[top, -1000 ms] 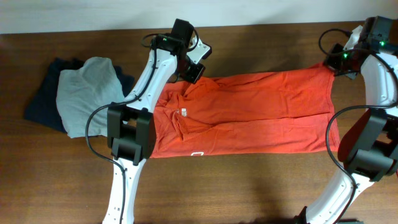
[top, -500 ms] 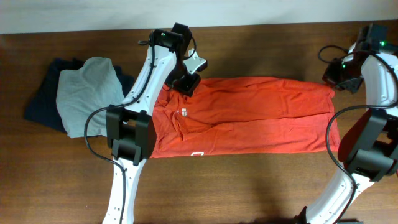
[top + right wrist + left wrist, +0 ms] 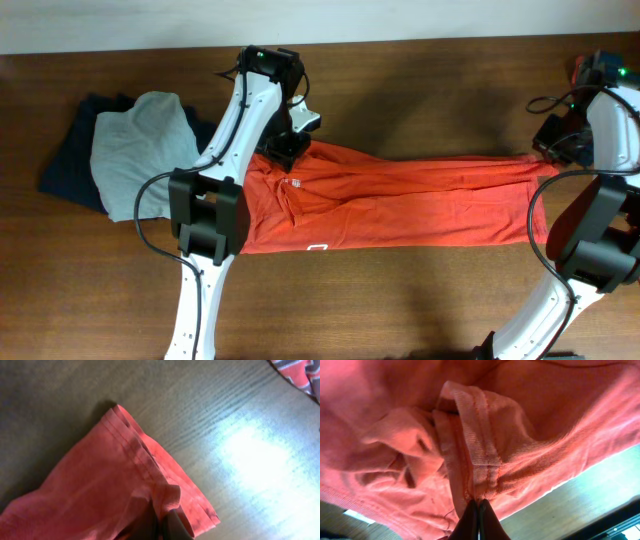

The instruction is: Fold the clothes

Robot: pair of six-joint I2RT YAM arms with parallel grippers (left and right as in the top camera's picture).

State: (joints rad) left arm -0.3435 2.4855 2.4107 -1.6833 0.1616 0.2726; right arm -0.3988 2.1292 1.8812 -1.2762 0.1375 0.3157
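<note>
One of the clothes, an orange-red T-shirt [image 3: 400, 205], lies stretched left to right across the wooden table [image 3: 400, 290], its white neck label near the left end. My left gripper [image 3: 284, 147] is shut on a bunched seam of it [image 3: 480, 450] at the far left edge, its fingertips [image 3: 478, 506] pressed together on the cloth. At the far right corner my right gripper [image 3: 549, 150] is shut on the layered hem [image 3: 165, 495], with dark fingers [image 3: 161, 524] under the fabric. Between the two grips the far edge is pulled taut, inward over the shirt's body.
A grey garment [image 3: 135, 150] lies on a dark navy one [image 3: 62, 170] at the left of the table. A striped cloth [image 3: 300, 372] shows at the top right corner of the right wrist view. The table's far edge meets a white wall [image 3: 400, 20].
Both grippers have moved toward the near side of the table, dragging the shirt's far edge with them. That edge now lies as a narrow taut band over the shirt.
</note>
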